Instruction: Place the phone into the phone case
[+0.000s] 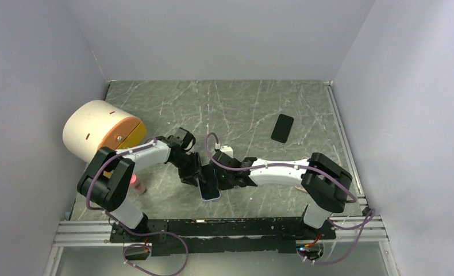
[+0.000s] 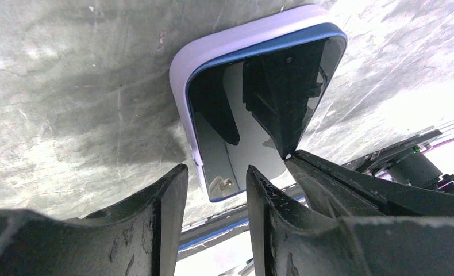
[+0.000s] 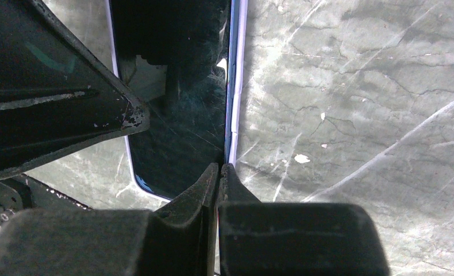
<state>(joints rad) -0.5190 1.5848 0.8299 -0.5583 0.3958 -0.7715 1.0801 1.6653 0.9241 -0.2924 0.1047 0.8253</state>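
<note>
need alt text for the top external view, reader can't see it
The left gripper and right gripper meet over a phone in a lilac case at the middle of a grey marbled table. A black slab lies apart at back right; a white-and-orange cylinder sits at left.

- Table [image 1: 242, 103]: a grey-green, marble-look top with pale veins running across it, scuffed and flecked white in the wrist views.
- White cylinder [image 1: 89, 135]: lies on its side at the table's left edge, its round orange face [image 1: 127, 135] turned toward the middle.
- Small pink-topped object [image 1: 136, 184]: stands on the table just in front of the cylinder; too small to identify.
- Flat black rectangle [image 1: 282, 127]: lies alone toward the far right, well apart from everything else.
- Metal rail [image 1: 224, 227]: runs along the near edge.
- Plain pale walls [image 1: 213, 34]: enclose three sides.
</note>
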